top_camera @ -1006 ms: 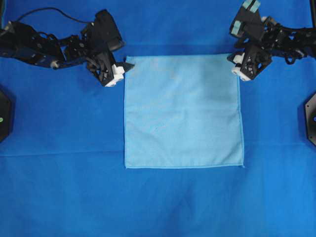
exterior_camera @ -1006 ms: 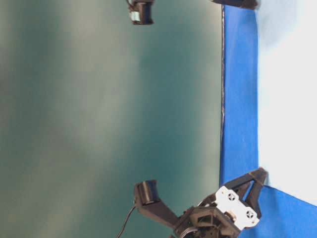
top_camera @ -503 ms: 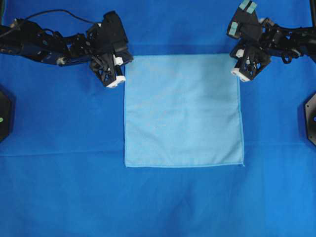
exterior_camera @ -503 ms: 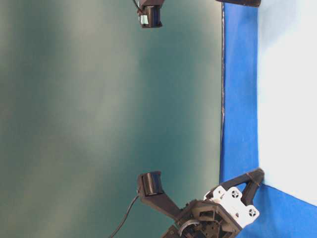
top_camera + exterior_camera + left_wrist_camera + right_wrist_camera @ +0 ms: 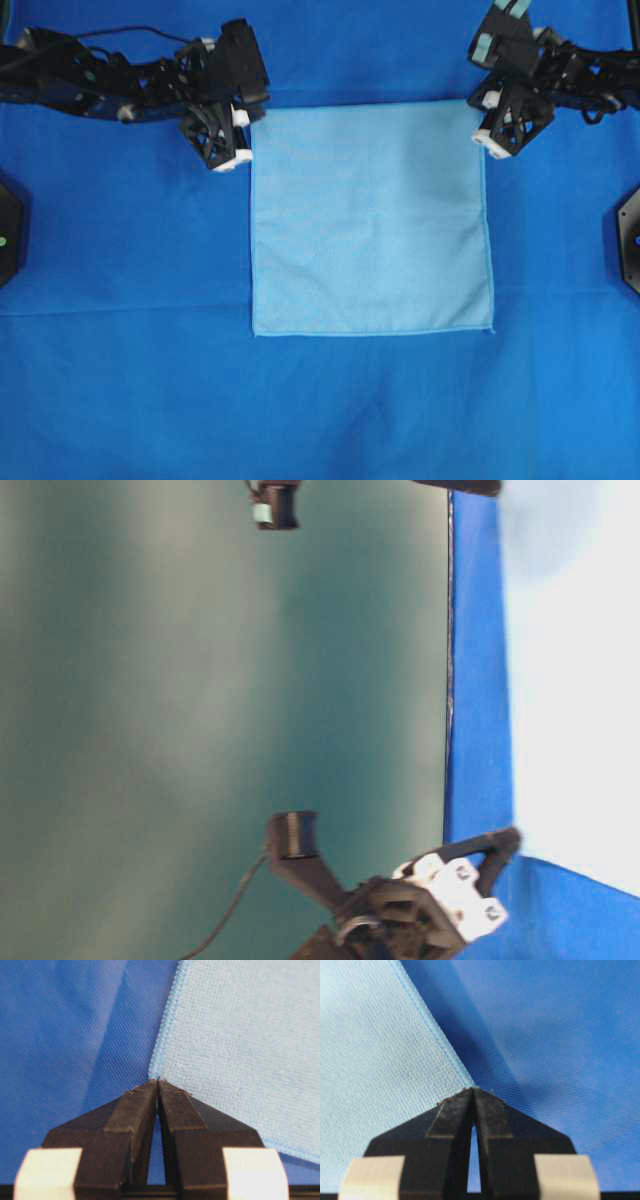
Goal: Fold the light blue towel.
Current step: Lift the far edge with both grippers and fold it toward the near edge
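Observation:
The light blue towel (image 5: 370, 220) lies flat and square on the royal-blue tablecloth (image 5: 120, 380). My left gripper (image 5: 247, 128) is at its far left corner. In the left wrist view the jaws meet at the tips (image 5: 158, 1080), pinching the towel's hemmed corner (image 5: 240, 1035). My right gripper (image 5: 484, 122) is at the far right corner. In the right wrist view its jaws (image 5: 475, 1089) are shut on the corner of the towel (image 5: 370, 1060), and the hem casts a shadow on the cloth below. The table-level view shows the towel (image 5: 570, 680) and the left gripper (image 5: 500, 840).
Black mounts sit at the left edge (image 5: 8, 232) and right edge (image 5: 630, 238) of the table. The tablecloth has a crease line running across near the towel's near edge. A dark green wall (image 5: 200, 680) stands behind the table.
Both grippers have closed in on the towel's far corners. The towel's far edge has shifted a little toward the far side of the table with them.

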Tool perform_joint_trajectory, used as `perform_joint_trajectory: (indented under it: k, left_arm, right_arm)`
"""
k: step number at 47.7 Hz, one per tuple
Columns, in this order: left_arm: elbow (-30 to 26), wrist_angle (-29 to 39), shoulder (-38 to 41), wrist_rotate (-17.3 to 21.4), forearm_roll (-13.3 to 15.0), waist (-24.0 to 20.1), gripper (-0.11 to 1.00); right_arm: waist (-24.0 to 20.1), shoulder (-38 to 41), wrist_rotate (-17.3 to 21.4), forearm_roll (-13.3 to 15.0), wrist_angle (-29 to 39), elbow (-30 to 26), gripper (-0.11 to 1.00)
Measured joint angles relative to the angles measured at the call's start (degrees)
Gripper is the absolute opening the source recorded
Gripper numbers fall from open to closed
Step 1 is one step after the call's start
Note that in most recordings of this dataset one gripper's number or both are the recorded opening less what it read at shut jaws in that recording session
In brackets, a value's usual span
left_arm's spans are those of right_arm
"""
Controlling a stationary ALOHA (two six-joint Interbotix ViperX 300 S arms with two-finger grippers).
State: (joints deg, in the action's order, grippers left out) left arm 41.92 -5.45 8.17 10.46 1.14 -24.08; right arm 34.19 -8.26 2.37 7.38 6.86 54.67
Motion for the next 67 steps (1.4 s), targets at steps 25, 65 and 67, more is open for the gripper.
perform_joint_trajectory:
  k: [25,65,67]
  left_arm:
    - [0.62,2.11,-4.22,0.79,0.00,4.39,0.01]
    - [-0.62,10.37,-4.48,-12.30,0.09,32.96,0.01]
    - [-0.79,10.37,-4.48,-12.92,0.09,33.84,0.01]
  right_arm:
    - [-4.83,-7.65,2.02,-2.37,5.36,2.64,0.01]
    - [-42.54,-12.22,32.52,-3.43,11.43,6.24,0.01]
    - [-43.86,-11.95,33.22,-3.52,11.34,6.06,0.01]
